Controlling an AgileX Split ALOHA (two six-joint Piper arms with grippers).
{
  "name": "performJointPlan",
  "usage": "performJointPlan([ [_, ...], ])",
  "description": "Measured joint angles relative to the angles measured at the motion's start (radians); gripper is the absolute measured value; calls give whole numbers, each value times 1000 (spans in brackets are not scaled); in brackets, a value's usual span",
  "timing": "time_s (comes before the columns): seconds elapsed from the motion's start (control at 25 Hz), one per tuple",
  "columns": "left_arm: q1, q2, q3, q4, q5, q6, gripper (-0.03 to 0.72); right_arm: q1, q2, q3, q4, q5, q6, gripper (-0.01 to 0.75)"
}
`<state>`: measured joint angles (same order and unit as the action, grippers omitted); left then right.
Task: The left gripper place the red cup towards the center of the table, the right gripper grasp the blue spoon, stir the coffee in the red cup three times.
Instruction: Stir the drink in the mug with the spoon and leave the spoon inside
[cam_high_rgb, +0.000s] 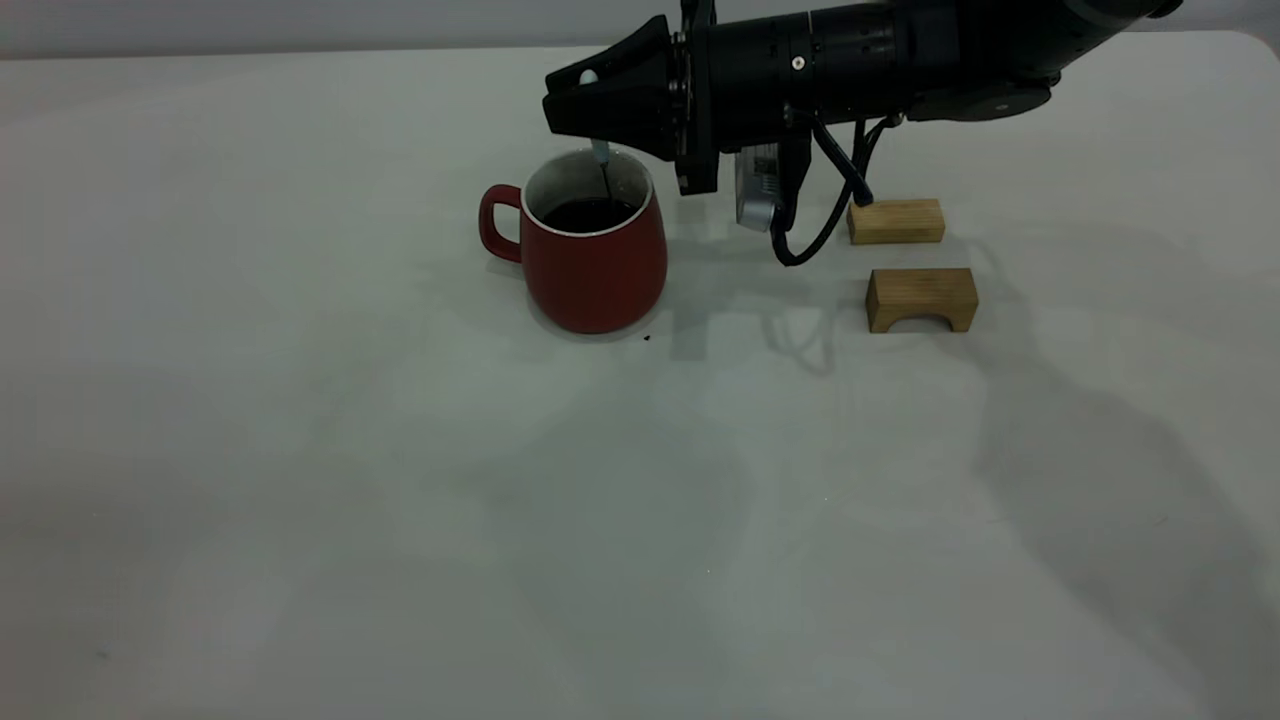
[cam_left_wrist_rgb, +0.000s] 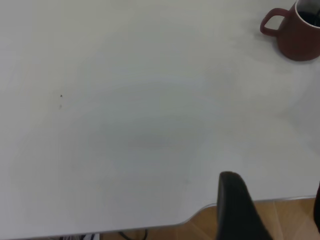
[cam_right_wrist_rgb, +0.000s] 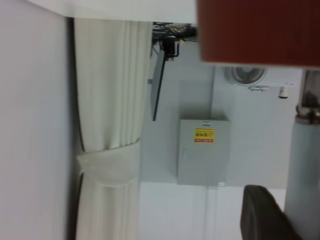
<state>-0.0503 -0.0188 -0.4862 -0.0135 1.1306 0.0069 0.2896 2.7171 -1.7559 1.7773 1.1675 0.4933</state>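
The red cup (cam_high_rgb: 590, 265) stands upright on the table (cam_high_rgb: 400, 480), handle to the left, with dark coffee (cam_high_rgb: 588, 214) inside. Reaching in from the right, my right gripper (cam_high_rgb: 590, 95) hovers just above the cup's rim, shut on the blue spoon (cam_high_rgb: 601, 155). The spoon hangs straight down with its lower end in the coffee. In the right wrist view the cup (cam_right_wrist_rgb: 257, 30) fills one corner and one of the fingers (cam_right_wrist_rgb: 262, 215) shows. My left gripper (cam_left_wrist_rgb: 275, 215) is open and holds nothing, far from the cup (cam_left_wrist_rgb: 297, 35), over the table's rounded corner.
Two tan wooden blocks lie to the right of the cup, one flat (cam_high_rgb: 896, 221) and one arched (cam_high_rgb: 921, 299), below the right arm. A small dark speck (cam_high_rgb: 647, 338) lies by the cup's base. The table edge (cam_left_wrist_rgb: 190, 220) runs close to the left gripper.
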Motion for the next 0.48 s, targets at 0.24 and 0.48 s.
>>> performJointPlan([
  [0.24, 0, 0, 0, 0, 0, 0, 446, 1, -17, 10, -91, -14, -252, 421],
  [0.48, 0, 0, 0, 0, 0, 0, 446, 1, -93, 10, -190, -13, -449, 593],
])
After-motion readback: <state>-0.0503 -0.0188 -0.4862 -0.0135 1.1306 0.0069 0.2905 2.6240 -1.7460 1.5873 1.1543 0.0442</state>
